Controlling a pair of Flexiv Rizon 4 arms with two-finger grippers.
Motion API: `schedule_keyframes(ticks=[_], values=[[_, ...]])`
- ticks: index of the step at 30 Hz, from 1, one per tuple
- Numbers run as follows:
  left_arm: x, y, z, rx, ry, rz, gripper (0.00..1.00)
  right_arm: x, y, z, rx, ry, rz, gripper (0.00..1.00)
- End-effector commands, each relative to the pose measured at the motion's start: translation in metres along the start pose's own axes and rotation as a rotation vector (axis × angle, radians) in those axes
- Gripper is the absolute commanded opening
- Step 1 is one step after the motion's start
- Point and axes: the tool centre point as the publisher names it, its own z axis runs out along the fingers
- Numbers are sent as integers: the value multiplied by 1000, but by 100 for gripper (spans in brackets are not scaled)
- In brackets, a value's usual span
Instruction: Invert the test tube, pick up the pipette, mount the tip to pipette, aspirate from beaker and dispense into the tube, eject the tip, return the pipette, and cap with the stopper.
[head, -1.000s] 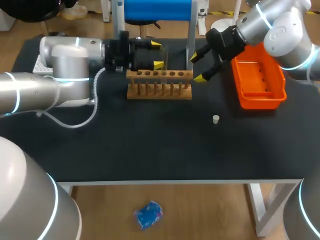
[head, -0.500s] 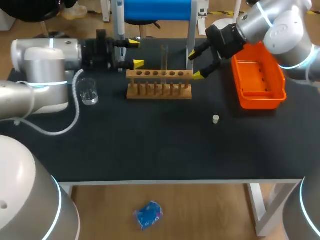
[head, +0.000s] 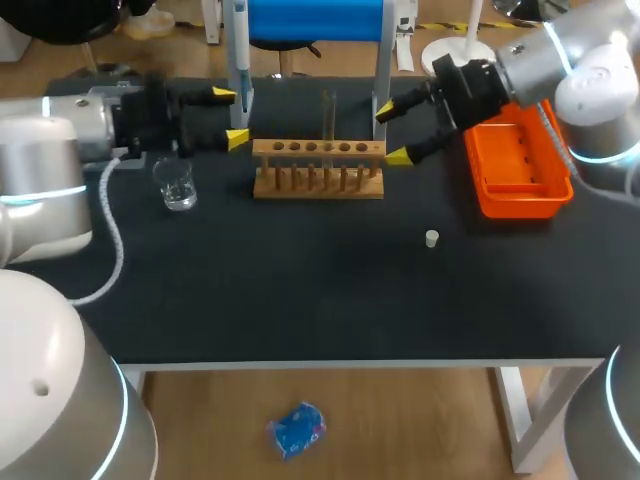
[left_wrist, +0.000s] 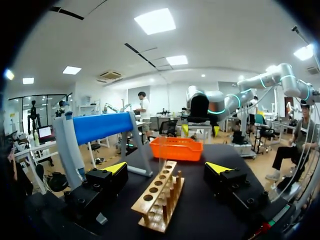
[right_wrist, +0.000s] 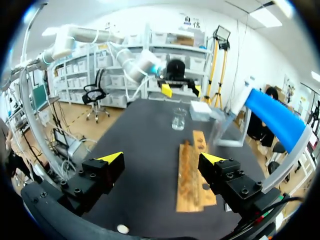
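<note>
A clear test tube (head: 328, 118) stands upright in the wooden rack (head: 318, 168), free of both grippers. My left gripper (head: 230, 117) is open, off the rack's left end; in its wrist view (left_wrist: 167, 170) the rack (left_wrist: 159, 200) and tube (left_wrist: 162, 156) lie ahead between the fingers. My right gripper (head: 392, 134) hangs open at the rack's right end, with the rack (right_wrist: 192, 172) ahead of it (right_wrist: 161, 159). The beaker (head: 178, 185) sits left of the rack. A pipette (head: 238, 60) hangs on the blue-topped stand (head: 315, 18). The small stopper (head: 431, 238) lies on the mat.
An orange bin (head: 520, 165) stands at the right under my right arm. A white tip box (right_wrist: 202, 110) sits beyond the beaker (right_wrist: 178, 119). The stand's legs rise just behind the rack. Black mat (head: 300, 280) stretches to the front edge.
My left arm has drawn back leftward from the tube, uncovering the beaker. The tube stays upright in the rack. The right gripper has shifted slightly right.
</note>
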Motion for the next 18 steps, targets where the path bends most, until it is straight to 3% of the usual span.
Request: schedule_keyframes(ticks=[1,13,14,18], values=[[14,-6,-21,11,-93,7,100,41,7,-8,-2,-37,-29,100],[14,-6,-21,11,-93,7,100,41,7,-8,-2,-37,-29,100],[14,-6,-21,11,-93,7,100,42,8,-7,-65,-44,-10,100],[9,-5,-41,13,-170,-20,100,67,1,2,-160,-20,53,100]])
